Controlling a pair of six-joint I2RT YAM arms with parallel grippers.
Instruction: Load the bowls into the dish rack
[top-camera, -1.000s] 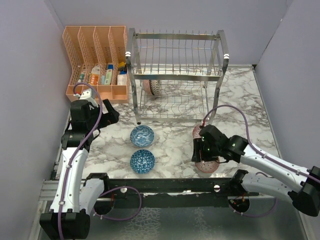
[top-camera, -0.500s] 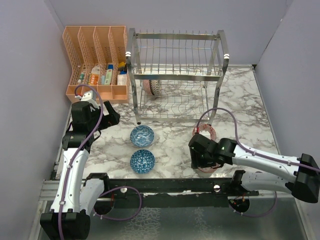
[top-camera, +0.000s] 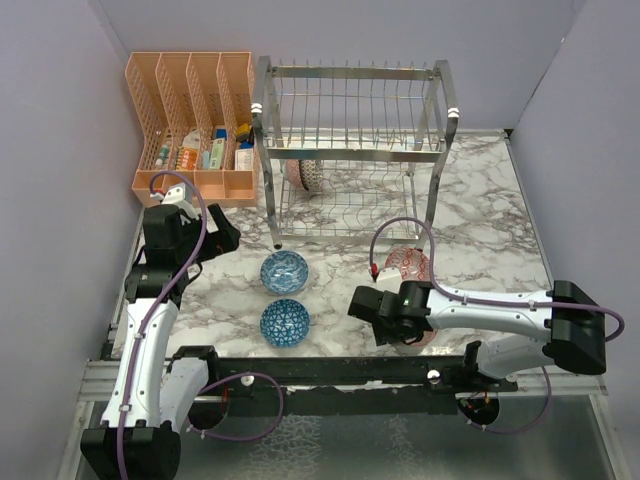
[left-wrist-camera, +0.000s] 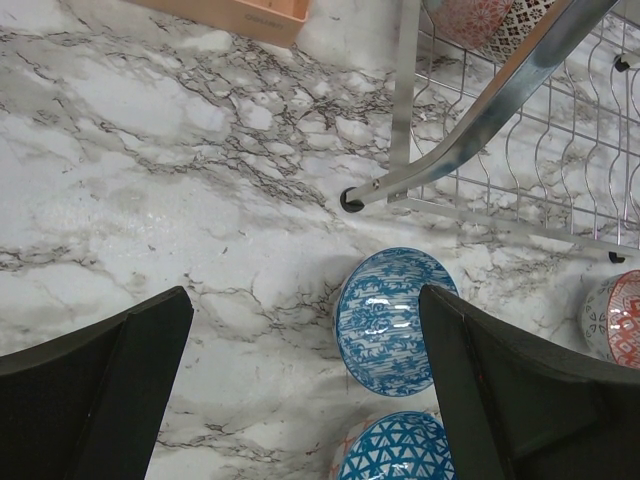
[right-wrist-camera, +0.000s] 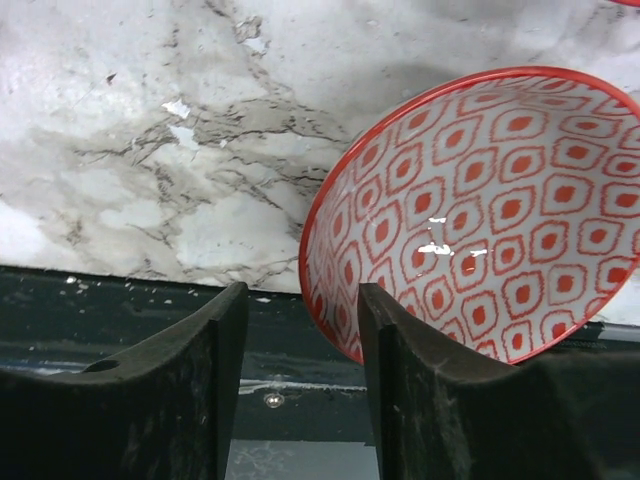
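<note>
Two blue bowls lie on the marble, one (top-camera: 285, 270) behind the other (top-camera: 285, 322); both show in the left wrist view (left-wrist-camera: 392, 320), (left-wrist-camera: 400, 450). My left gripper (top-camera: 222, 240) is open and empty above the table to their left (left-wrist-camera: 305, 300). My right gripper (top-camera: 392, 332) is low at the table's front edge. Its fingers (right-wrist-camera: 300, 300) stand partly open, with the rim of a red-patterned bowl (right-wrist-camera: 480, 210) between them and a gap on the left side. A second red bowl (top-camera: 408, 265) lies behind. The dish rack (top-camera: 350, 150) holds a bowl (top-camera: 305, 175) on edge in its lower tier.
An orange mesh organizer (top-camera: 190, 120) with small boxes stands at the back left beside the rack. The rack's leg (left-wrist-camera: 405, 100) and foot are close behind the blue bowls. A dark rail (right-wrist-camera: 280, 350) runs along the table's near edge. Purple walls close in both sides.
My right gripper has dipped a little at the front edge, turning its fingers onto the near red bowl's rim. The left arm has barely moved.
</note>
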